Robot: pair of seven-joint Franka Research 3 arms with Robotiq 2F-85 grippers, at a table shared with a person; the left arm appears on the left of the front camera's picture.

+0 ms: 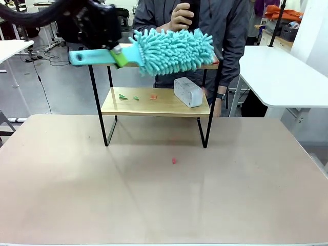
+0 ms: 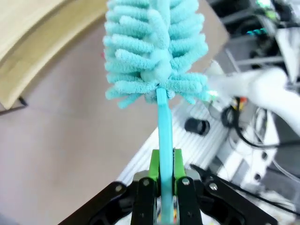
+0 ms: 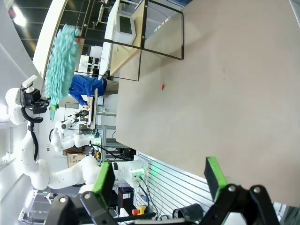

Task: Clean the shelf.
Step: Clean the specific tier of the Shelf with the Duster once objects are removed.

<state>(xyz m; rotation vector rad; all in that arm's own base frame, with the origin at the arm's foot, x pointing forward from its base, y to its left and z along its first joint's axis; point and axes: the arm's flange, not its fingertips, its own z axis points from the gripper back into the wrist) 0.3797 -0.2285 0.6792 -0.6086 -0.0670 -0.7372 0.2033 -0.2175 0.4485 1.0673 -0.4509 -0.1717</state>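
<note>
Pale wooden two-board shelf (image 1: 154,106) in black frame, left pincer (image 2: 166,160) clamped on teal duster (image 1: 174,50), right pincer (image 3: 159,171) apart

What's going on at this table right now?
The left gripper is shut on the handle of a teal microfiber duster, whose fluffy head is up at the top board of the shelf. The lower board holds small green and red scraps and a white box; another red scrap lies on the table in front. The right gripper hangs open over the table, holding nothing. A person stands behind the shelf.
</note>
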